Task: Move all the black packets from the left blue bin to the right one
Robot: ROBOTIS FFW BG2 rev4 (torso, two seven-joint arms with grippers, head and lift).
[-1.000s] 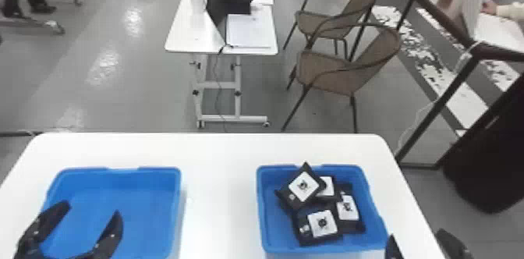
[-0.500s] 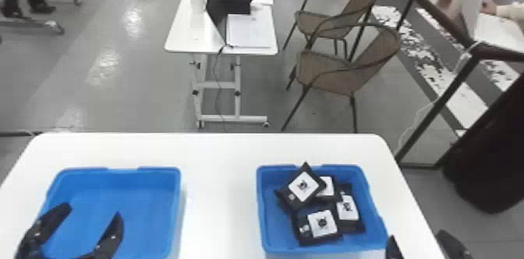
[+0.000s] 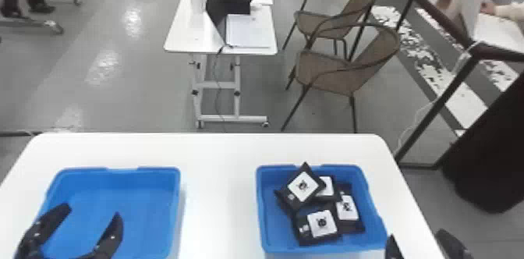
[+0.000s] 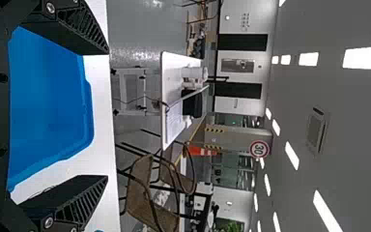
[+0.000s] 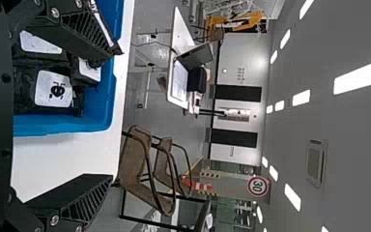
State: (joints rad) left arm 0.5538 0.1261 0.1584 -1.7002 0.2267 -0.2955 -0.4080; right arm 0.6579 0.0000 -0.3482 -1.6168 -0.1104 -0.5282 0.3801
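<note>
Inside the right bin (image 3: 275, 231), four packets (image 3: 321, 224) lie heaped in the head view. The left hand (image 3: 91, 212) is open at the left bin (image 3: 128, 190), the right hand (image 3: 417, 235) open near the right bin. Wrist views add a round sign (image 4: 260, 149) and ceiling lights (image 4: 367, 58).

left blue bin (image 3: 123, 173): near side cut off | right hand (image 3: 417, 235): base below head view's edge | rear black packet (image 3: 326, 186): partly covered

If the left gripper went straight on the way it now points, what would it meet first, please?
Most likely nothing close by; it would pass above the far wall of the left blue bin, ahead of the left gripper.
</note>
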